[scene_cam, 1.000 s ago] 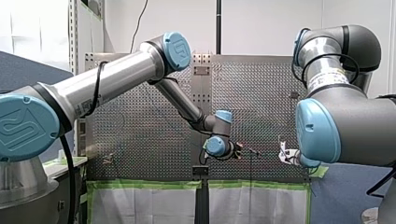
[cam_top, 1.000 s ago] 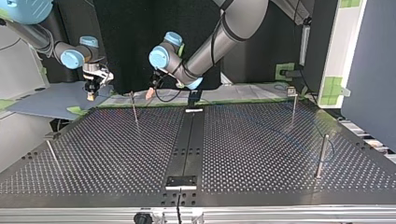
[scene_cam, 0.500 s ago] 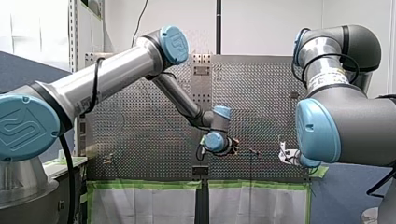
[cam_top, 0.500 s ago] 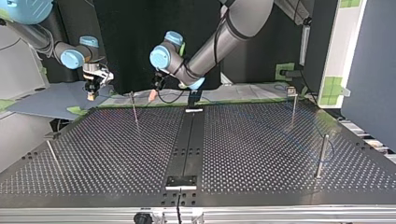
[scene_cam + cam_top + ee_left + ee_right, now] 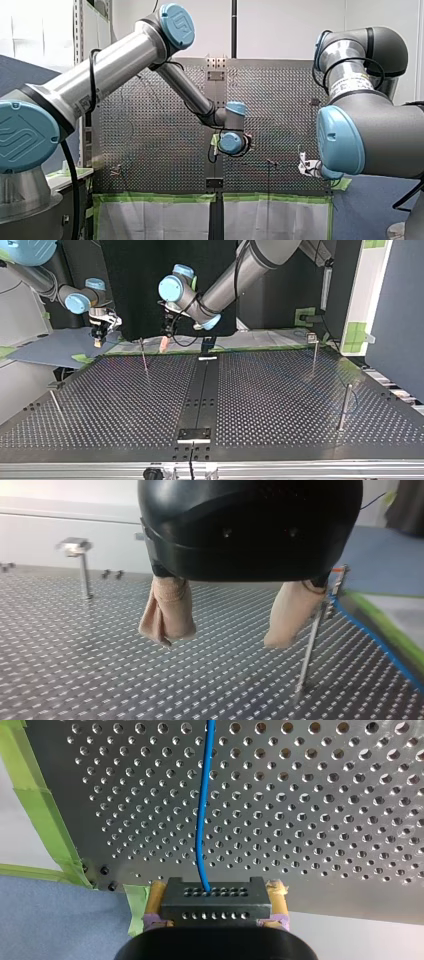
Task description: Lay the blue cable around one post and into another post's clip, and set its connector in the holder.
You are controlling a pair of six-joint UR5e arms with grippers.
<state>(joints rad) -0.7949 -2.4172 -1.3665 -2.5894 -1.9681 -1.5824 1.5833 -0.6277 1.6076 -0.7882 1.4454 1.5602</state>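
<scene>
Right wrist view had my right claw (image 5: pixel 216 890) clamped on the black connector (image 5: pixel 216 906), yellowish pads (image 5: pixel 156 892) pressing its two sides. From the connector the blue cable (image 5: pixel 202 820) ran straight ahead over the upright perforated board (image 5: pixel 325 820); green tape (image 5: pixel 35 805) edged the board beside the connector. Off to the connector's side (top view), past a thin post (image 5: pixel 144 356), my left claw (image 5: pixel 163 343) hung above the board's edge nearest the arms, beige pads (image 5: pixel 167 610) spread wide apart with nothing between them, one pad close to that post.
</scene>
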